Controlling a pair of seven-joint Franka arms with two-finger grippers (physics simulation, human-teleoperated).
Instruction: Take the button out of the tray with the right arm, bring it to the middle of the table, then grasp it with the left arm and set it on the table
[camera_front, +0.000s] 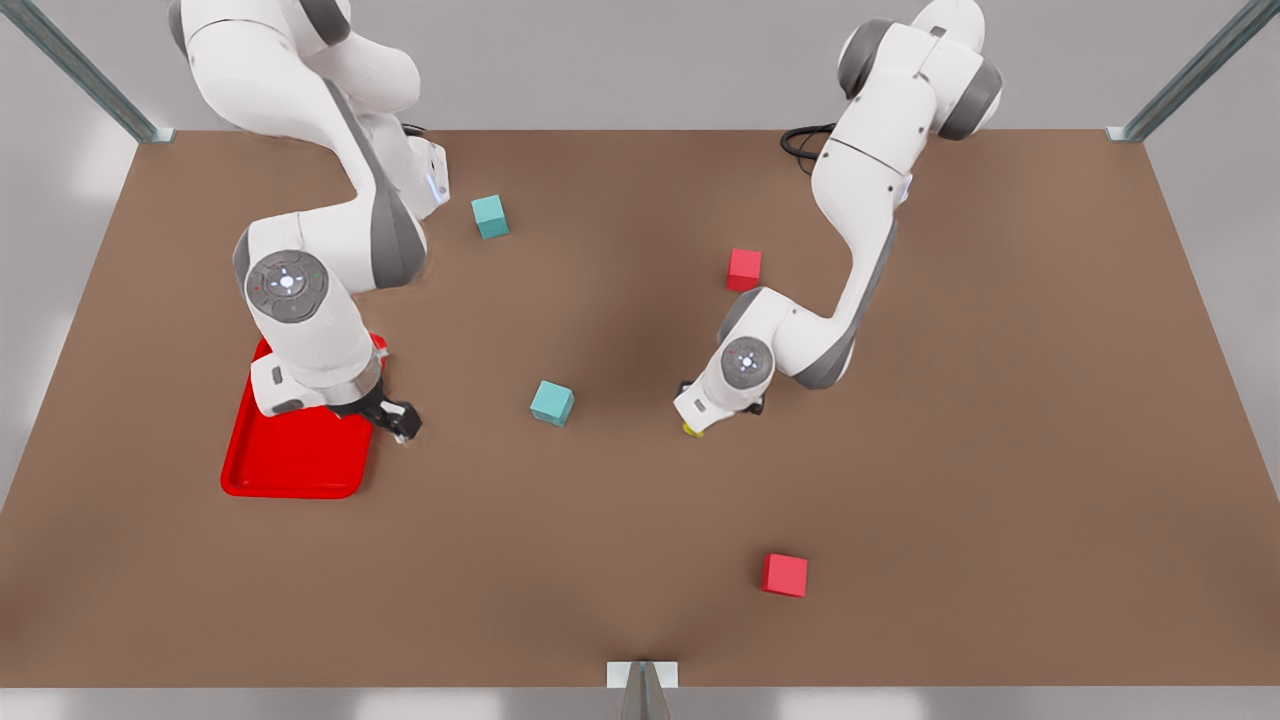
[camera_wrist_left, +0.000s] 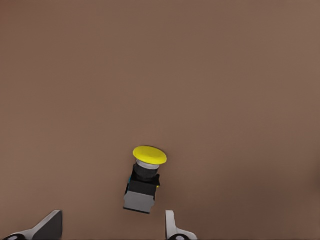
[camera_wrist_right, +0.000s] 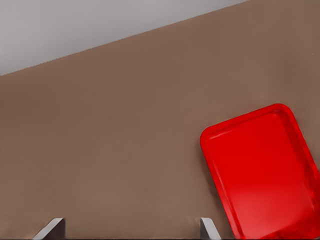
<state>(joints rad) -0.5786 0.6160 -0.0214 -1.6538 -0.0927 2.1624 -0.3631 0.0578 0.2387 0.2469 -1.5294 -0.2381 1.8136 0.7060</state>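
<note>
The button (camera_wrist_left: 144, 182), a dark grey body with a round yellow cap, lies tilted on the brown table (camera_front: 640, 520) near its middle. Its cap peeks out (camera_front: 691, 430) from under the left arm's hand. My left gripper (camera_wrist_left: 111, 220) hovers low over it, open, fingertips (camera_wrist_left: 50, 226) apart from the button on either side. The left gripper (camera_front: 718, 402) sits at the front view's centre right. My right gripper (camera_front: 398, 418) is open and holds nothing, just off the right edge of the red tray (camera_front: 290, 460). The tray (camera_wrist_right: 260, 170) has nothing in it.
Two teal cubes (camera_front: 551, 402) (camera_front: 490, 216) and two red cubes (camera_front: 743, 270) (camera_front: 784, 575) are scattered on the table. The nearer teal cube lies between the two grippers. A black cable (camera_front: 800, 145) loops at the far edge by the left arm's base.
</note>
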